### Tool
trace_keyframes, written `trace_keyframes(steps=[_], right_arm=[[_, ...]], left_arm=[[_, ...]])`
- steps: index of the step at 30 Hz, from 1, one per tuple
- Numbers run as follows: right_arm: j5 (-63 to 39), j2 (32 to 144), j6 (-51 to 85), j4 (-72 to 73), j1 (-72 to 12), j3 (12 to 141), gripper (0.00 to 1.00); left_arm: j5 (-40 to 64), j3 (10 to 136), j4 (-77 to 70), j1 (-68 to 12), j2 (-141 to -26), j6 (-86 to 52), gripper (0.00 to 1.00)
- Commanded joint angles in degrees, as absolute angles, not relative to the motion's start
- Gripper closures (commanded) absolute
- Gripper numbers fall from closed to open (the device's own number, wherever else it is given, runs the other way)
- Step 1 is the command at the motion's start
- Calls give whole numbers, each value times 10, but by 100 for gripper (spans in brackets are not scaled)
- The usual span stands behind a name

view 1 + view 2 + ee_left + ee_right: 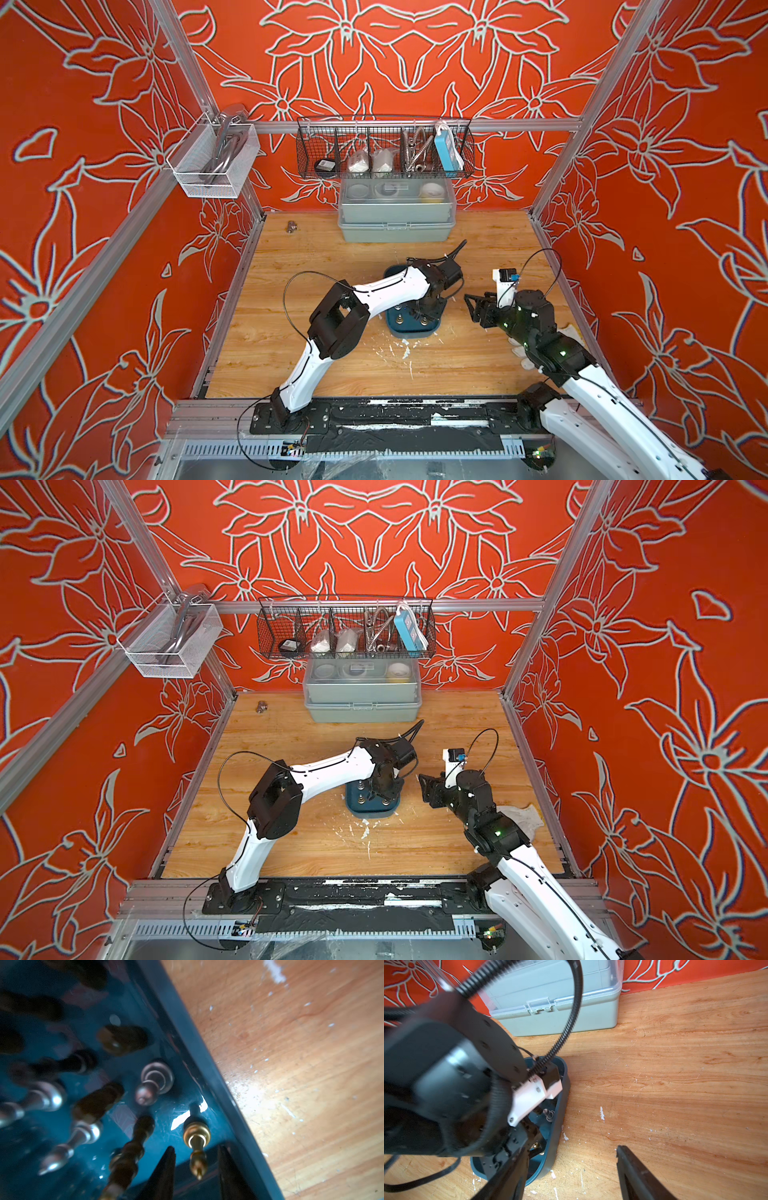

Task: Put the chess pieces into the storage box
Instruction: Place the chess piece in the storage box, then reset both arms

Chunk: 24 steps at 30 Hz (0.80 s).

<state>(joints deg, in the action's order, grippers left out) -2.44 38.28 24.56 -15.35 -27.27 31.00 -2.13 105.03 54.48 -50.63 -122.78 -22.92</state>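
Left claw (pixel 195 1147) is seen spread inside the storage box (pixel 207 1076). A gold piece (pixel 197 1133) stands on its base between the two dark fingers (pixel 164 1169), with a gap on either side and no contact. It sits just beside the box's long wall.

More chess pieces (pixel 155 1080) in silver, gold and dark brown are seen on the box floor in the left wrist view. Most are blurred, so no count is given. In both top views a few are seen standing at the box's near end (pixel 400 319).

The storage box (pixel 409 330) is placed mid-bench, its far part hidden under the left wrist. The bench (pixel 291 353) is wood-grain, with white flecks (pixel 405 351) scattered just in front of the box.

Right claw (pixel 571 1148) is held wide apart with nothing gripped. It is just beside the box on the robot's right and pointed toward it (pixel 478 309).

The grey-green box (pixel 397 216) with a translucent lid is latched and set against the back wall, well apart from the storage box.

A black wire basket (pixel 384 149) hangs above it. A blue-and-white power strip (pixel 446 151) and a black item with a white label (pixel 325 165) are seen inside. The label print is too small to be read.

A brownish fitting (pixel 291 226) lies alone at the far left corner of the bench.
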Motion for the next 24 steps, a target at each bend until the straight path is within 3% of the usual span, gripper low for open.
trace_keyframes(steps=[1,4,8,11,13,14,16,19,24], right_arm=[[-14,409,238,-140,-270,320,28],[5,431,236,-111,-270,314,27],[96,432,231,-47,-270,286,25],[220,454,239,-53,-270,287,24],[253,475,200,-36,-270,289,24],[270,482,186,-21,-270,286,24],[324,503,156,19,-270,274,20],[378,545,125,26,-261,286,7],[374,655,61,72,-235,317,2]], left_arm=[[-54,1055,536,-509,-1128,-225,57],[-83,1016,499,-508,-1057,-211,57],[-120,856,378,-475,-905,-189,52],[-193,658,236,-417,-744,-172,30],[-237,528,143,-355,-640,-167,10],[-245,485,126,-322,-601,-166,6],[-281,401,110,-254,-523,-164,2],[-378,305,59,-233,-458,-144,2],[-394,224,-63,-195,-487,-84,2]])
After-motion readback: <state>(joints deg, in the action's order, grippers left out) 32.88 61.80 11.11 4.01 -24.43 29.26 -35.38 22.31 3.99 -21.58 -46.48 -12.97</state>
